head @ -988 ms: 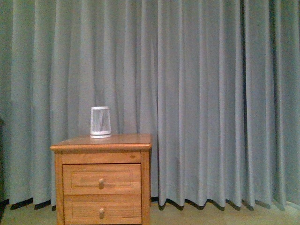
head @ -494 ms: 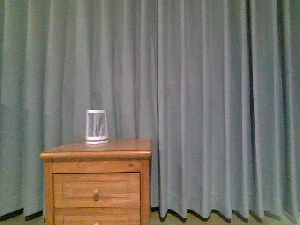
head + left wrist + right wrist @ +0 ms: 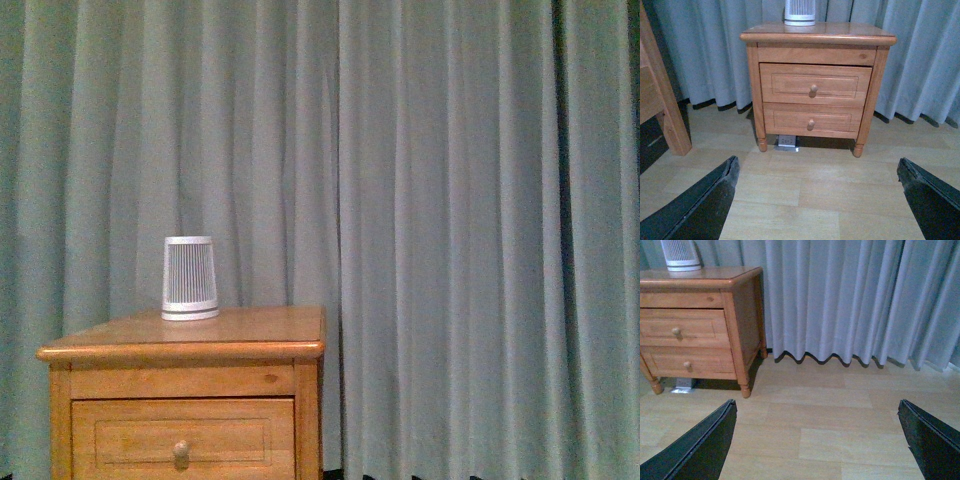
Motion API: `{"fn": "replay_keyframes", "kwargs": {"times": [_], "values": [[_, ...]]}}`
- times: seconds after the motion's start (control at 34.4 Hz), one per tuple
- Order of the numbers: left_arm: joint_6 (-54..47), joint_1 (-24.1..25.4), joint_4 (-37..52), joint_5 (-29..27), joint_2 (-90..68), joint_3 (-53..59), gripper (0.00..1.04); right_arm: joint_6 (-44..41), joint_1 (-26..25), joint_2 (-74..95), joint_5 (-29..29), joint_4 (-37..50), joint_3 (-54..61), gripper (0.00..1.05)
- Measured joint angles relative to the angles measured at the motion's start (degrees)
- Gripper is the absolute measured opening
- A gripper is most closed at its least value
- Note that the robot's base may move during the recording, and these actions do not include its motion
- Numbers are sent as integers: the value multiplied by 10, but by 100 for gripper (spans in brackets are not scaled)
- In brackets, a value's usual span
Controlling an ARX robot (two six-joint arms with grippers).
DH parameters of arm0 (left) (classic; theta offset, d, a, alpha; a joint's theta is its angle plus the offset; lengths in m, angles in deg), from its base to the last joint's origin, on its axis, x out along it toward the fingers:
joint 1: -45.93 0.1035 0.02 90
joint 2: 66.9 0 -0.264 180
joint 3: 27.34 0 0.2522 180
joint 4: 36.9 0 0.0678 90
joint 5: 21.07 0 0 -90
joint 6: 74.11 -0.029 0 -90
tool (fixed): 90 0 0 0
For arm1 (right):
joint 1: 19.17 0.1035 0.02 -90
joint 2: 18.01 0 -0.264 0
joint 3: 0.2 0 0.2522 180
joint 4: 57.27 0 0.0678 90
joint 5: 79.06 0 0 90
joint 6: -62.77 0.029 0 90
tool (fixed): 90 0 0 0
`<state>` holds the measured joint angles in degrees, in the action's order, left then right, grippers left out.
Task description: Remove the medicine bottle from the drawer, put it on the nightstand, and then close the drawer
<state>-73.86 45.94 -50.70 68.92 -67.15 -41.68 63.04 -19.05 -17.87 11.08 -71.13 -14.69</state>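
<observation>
Since a second ago the nightstand point(image 3: 190, 348) has slid left and lower in the front view and looms larger. Its lower drawer has dropped out of the bottom of that view, so we judge that the camera has come closer and risen. The ribbed white device point(image 3: 190, 278) stands on the top near the back, with the grey curtain point(image 3: 450, 240) behind.

We cannot see the medicine bottle anywhere. The drawer point(image 3: 815, 84) is fully shut, flush with the frame, so we take it that the bottle lies inside, out of sight.

Both arms hang well short of the furniture, over the pale plank floor point(image 3: 810, 425). The left fingers point(image 3: 705, 205) are spread wide and hold nothing. The right fingers point(image 3: 700, 445) are spread just as wide and are also empty.

We judge the task has barely begun, and the first hold is the small round knob point(image 3: 813, 90). It is hard, smooth wood, so we would pinch it squarely across its width and pull straight out, or it may slip free. The bottle should be light, rigid and slick-sided. We would take it across the body below the cap, with modest squeeze, and set it upright clear of the ribbed device.
</observation>
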Motion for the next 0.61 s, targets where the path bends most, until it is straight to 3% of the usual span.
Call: {"fn": "replay_keyframes", "kwargs": {"times": [0.61], "values": [[0,0,0,0,0,0,98,0,0,0,0,0,0,98]]}}
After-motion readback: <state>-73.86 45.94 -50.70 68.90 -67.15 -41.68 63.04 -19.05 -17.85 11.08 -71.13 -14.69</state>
